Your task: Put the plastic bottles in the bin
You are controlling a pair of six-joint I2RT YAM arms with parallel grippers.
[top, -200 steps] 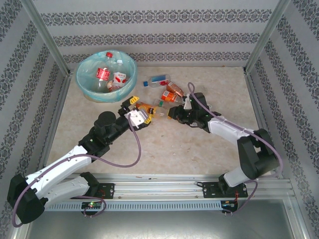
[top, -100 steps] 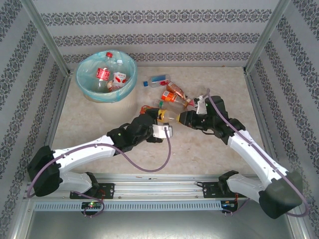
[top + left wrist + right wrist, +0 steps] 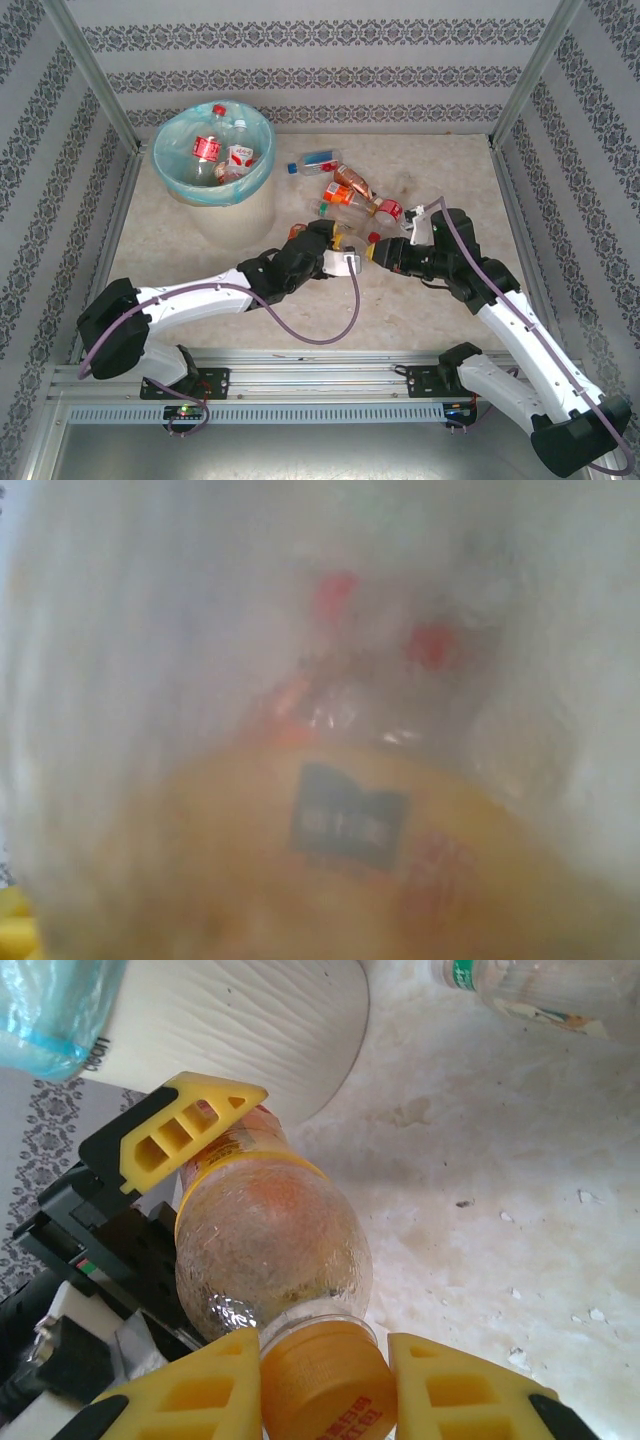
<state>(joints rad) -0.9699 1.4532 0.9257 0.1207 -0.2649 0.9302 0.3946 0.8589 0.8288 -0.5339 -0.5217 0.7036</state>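
the pale, stone-patterned table (image 3: 420, 310) carries everything. at its far left stands the bin (image 3: 235, 218), a cream bucket with a turquoise liner (image 3: 165, 165) folded over its rim. several plastic bottles (image 3: 206, 148) with red labels lie inside it.

the left arm (image 3: 190, 295) and the right arm (image 3: 520, 330) both reach in toward the middle of the table, and their ends meet to the right of the bin.

more loose bottles (image 3: 350, 190) lie on the table beyond the meeting point. one with a blue label (image 3: 320, 160) lies apart from the rest, nearer the back wall, and the others are bunched together.

between the two arms is the orange bottle (image 3: 270, 1230), clear and crinkled, with an orange band at its shoulder. it is held up above the table.

the right gripper (image 3: 325, 1370) is clamped on this bottle's orange cap (image 3: 320, 1385), with a yellow pad on each side of it.

the left gripper (image 3: 335, 240) is at the bottle's other end. one yellow finger (image 3: 185, 1125) lies against the labelled side and the other finger is hidden behind the bottle. whether that pincer is squeezing the bottle or only standing around it cannot be told. its own camera gives a blur of orange and clear plastic pressed right up to the lens.
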